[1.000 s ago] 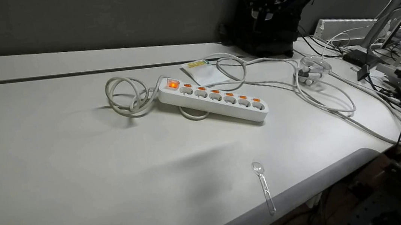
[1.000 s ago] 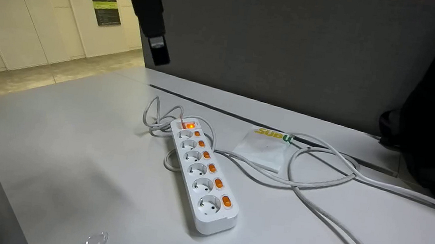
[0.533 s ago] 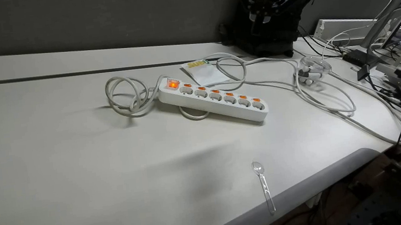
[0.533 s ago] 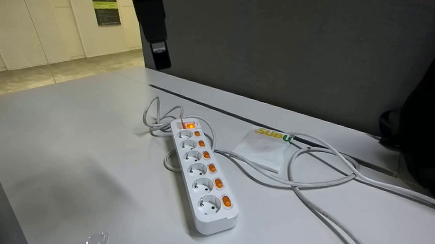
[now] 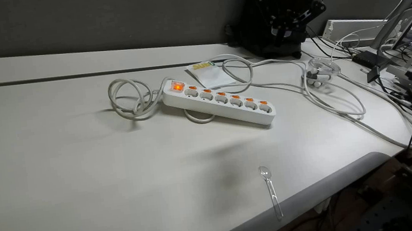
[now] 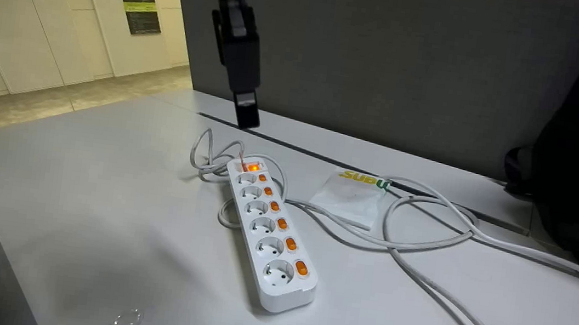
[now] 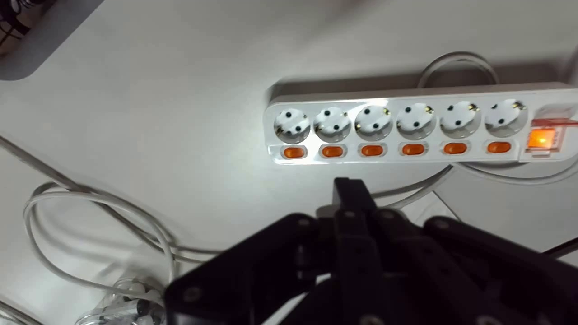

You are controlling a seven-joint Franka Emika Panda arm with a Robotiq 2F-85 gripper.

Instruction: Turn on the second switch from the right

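The white power strip (image 5: pixel 217 108) lies on the table and shows in both exterior views (image 6: pixel 281 294). The second switch from the right (image 5: pixel 249 100) is a small orange rocker, one in from the cable-free end. It shows in an exterior view (image 6: pixel 291 244) and in the wrist view (image 7: pixel 333 151), orange without a visible glow. My gripper (image 7: pixel 348 180) is shut with its fingertips together and nothing between them. In the wrist view the fingertips appear just below that switch. In both exterior views the gripper (image 5: pixel 280 42) hangs in the air above the table (image 6: pixel 248 118), apart from the strip.
The large main switch (image 5: pixel 177 86) glows at the cable end. Coiled cable (image 5: pixel 132 100) lies beside it. A white paper packet (image 5: pixel 211 75) and loose cables (image 6: pixel 423 245) lie behind the strip. A clear spoon (image 5: pixel 270 189) lies near the table's front edge. A black bag stands behind.
My gripper has come lower and, in both exterior views, shifted to the right. It stays shut. The power strip and its switches have not moved.
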